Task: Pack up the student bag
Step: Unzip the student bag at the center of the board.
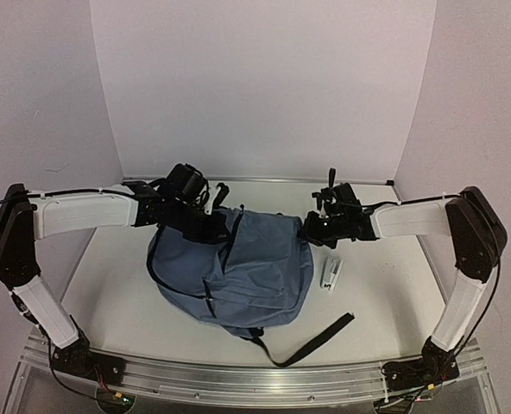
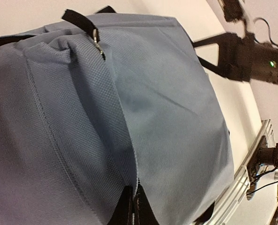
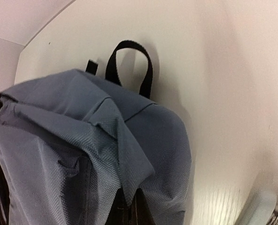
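Leftmost, the left gripper (image 1: 212, 229) sits on the far left corner of the student bag (image 1: 238, 272). Its wrist view shows its jaws drawn narrow, with a fold of the slate-blue cloth pinched between them. Ahead of that gripper the cloth rises in a wide taut sheet. Further out on the same sheet a metal zip pull (image 2: 98, 46) hangs from a short black tab.

The bag lies slumped on the white desk (image 1: 117, 293), between the two grippers and spreading from them toward the arm bases. A seam runs down its middle.

Across the bag, the right gripper (image 1: 312, 229) meets the far right corner. In its own view the jaws are close together at the bottom of the frame. A peaked flap of blue cloth drops straight into them, so it holds the bag as well. Beyond this gripper's fingers, at the bag's top edge, a black carry loop (image 3: 130, 65) stands up off the desk.

Just on the near side of the right gripper, a small white object (image 1: 331, 273) lies on the desk beside the bag's right flank; what it is cannot be told. Nearer still to the bases, a loose black strap (image 1: 314, 341) trails from under the bag out to the right.
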